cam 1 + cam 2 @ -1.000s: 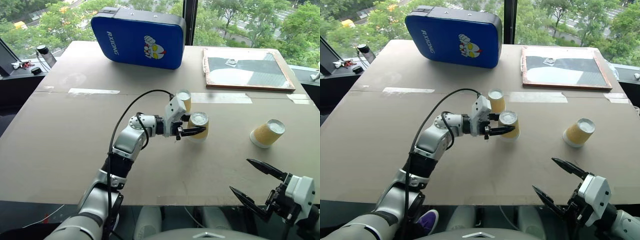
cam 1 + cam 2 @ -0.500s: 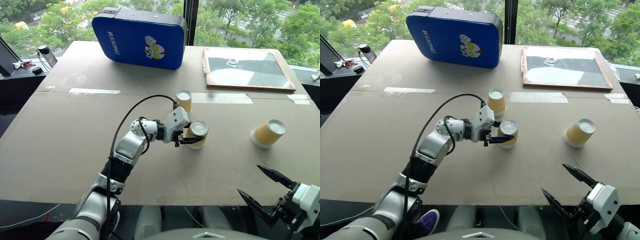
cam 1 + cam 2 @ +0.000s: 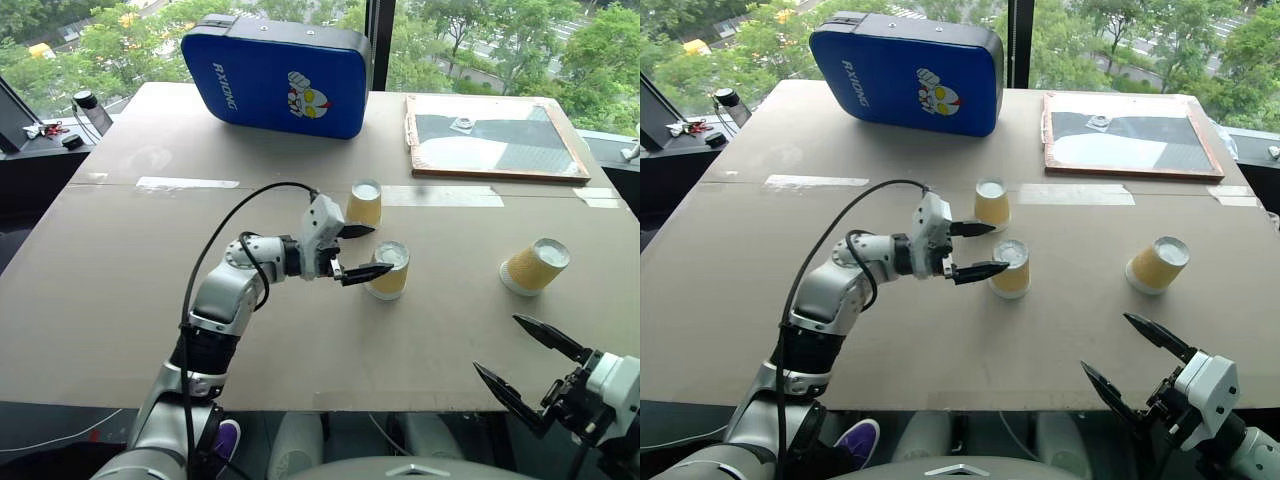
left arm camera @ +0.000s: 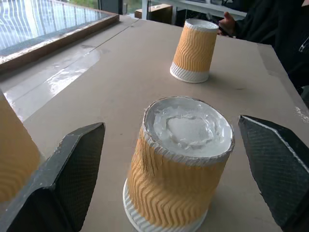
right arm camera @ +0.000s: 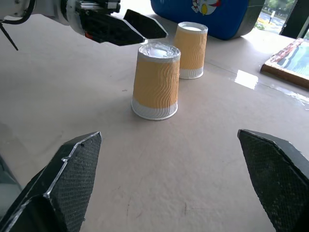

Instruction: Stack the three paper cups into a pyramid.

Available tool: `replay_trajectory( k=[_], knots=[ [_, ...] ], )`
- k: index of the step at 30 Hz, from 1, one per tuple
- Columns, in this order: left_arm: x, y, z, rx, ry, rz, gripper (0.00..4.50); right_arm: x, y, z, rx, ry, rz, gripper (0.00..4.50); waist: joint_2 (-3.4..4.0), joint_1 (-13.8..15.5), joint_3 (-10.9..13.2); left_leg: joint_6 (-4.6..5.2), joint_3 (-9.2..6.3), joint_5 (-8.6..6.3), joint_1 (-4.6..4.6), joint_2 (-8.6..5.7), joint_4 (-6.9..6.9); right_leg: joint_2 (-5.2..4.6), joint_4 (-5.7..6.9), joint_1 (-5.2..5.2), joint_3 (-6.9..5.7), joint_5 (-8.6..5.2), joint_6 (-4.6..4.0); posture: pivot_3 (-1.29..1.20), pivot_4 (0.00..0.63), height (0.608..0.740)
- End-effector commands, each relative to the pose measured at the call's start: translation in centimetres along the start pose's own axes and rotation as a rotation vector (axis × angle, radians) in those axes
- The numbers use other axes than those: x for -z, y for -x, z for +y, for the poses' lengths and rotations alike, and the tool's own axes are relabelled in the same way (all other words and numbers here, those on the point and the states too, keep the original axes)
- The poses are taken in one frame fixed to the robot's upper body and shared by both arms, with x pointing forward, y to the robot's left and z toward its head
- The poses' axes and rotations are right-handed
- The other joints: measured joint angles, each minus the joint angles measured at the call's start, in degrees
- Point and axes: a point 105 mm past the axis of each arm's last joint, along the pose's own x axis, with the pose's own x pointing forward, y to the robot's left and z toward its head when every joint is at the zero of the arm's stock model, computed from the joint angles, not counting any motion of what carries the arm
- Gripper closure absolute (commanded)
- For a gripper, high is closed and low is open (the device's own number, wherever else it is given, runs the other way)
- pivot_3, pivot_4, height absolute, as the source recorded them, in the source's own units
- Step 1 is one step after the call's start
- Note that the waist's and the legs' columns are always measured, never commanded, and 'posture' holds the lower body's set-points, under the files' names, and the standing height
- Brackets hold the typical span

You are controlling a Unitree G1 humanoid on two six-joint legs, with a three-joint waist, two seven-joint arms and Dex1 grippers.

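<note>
Yellow-tan paper cups (image 3: 388, 270) upside down, unstacked, near blue case (image 3: 275, 75).
Left gripper (image 3: 362, 251) spread beside middle cup; right gripper (image 3: 530, 371) spread, empty.

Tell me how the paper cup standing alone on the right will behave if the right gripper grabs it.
The right-hand cup is thin ribbed paper, so it will probably crush if squeezed hard. Empty and upside down, it looks light and easily tipped. Its ribs should aid grip.

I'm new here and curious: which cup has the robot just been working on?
Start at the blue case on the table's far side. Two upside-down cups stand in front of it; take the nearer cup. The open left gripper sits beside it, unlike the far cup.
</note>
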Motion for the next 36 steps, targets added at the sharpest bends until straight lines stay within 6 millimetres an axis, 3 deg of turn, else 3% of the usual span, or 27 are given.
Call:
replay_trajectory(
  k=[1,5,9,17,25,27,29,32,36],
  knots=[
    [-3.0,2.1,1.4,-0.086,0.028,-0.099,0.01,-1.3,-0.4,-0.2,0.018,0.005,-0.062,0.00,0.04,0.13,-0.03,0.00,0.00,0.00,0.01,-0.01,0.00,-0.02,0.00,0.01,0.00,0.00,0.00,0.00,0.150,0.740],
    [-3.4,2.8,4.6,-0.235,0.052,-0.115,0.01,-1.4,-1.0,-0.1,0.013,0.009,-0.075,0.00,0.04,0.42,-0.03,0.00,-0.09,0.00,-0.07,-0.12,0.09,-0.09,0.00,0.03,-0.10,0.01,0.02,0.00,0.150,0.740],
    [-1.6,0.4,7.7,-0.344,0.014,-0.008,0.01,-1.8,-1.3,-0.1,0.020,0.018,-0.089,0.00,0.03,0.51,-0.04,0.00,-0.18,0.00,-0.12,-0.21,0.14,-0.06,-0.01,0.06,-0.12,0.01,0.03,0.00,0.150,0.740],
    [-0.4,-3.4,9.0,-0.292,-0.031,0.038,0.01,-1.9,-0.6,0.1,0.063,0.030,-0.078,0.00,0.02,0.14,-0.02,0.00,-0.24,0.00,-0.20,-0.23,0.11,-0.02,-0.03,0.00,-0.14,0.00,0.04,0.00,0.150,0.740],
    [0.1,-4.9,10.0,-0.263,-0.055,0.057,0.01,-3.2,-0.2,0.0,0.127,0.016,-0.142,0.00,0.01,0.11,-0.02,0.00,-0.23,0.00,-0.20,-0.23,0.10,-0.01,-0.03,0.00,-0.13,-0.01,0.05,0.00,0.150,0.740],
    [0.3,-5.0,10.0,-0.252,-0.054,0.059,0.52,-4.1,-0.4,0.0,0.131,0.000,-0.190,0.00,0.01,0.09,-0.02,0.00,-0.24,0.00,-0.20,-0.23,0.10,-0.01,-0.03,0.00,-0.14,-0.01,0.05,0.00,0.150,0.740],
    [0.4,-4.9,10.1,-0.250,-0.057,0.059,0.74,-5.2,-0.7,0.2,0.115,-0.020,-0.244,0.00,0.01,0.10,-0.02,0.00,-0.23,0.00,-0.21,-0.23,0.10,-0.01,-0.03,0.00,-0.13,-0.01,0.05,0.00,0.150,0.740],
    [-0.2,-4.4,10.3,-0.248,-0.066,0.023,1.93,-5.8,-1.1,0.3,0.096,-0.027,-0.265,0.00,0.01,0.09,-0.02,0.00,-0.24,0.00,-0.20,-0.23,0.10,-0.02,-0.02,0.00,-0.14,0.00,0.05,0.00,0.150,0.740],
    [-1.6,-3.1,10.3,-0.229,-0.074,-0.039,1.93,-6.6,-1.6,0.2,0.083,-0.032,-0.290,0.00,0.01,0.06,-0.01,0.00,-0.23,0.00,-0.22,-0.23,0.10,-0.02,-0.03,0.00,-0.14,0.00,0.05,0.00,0.150,0.740]
  ],
)
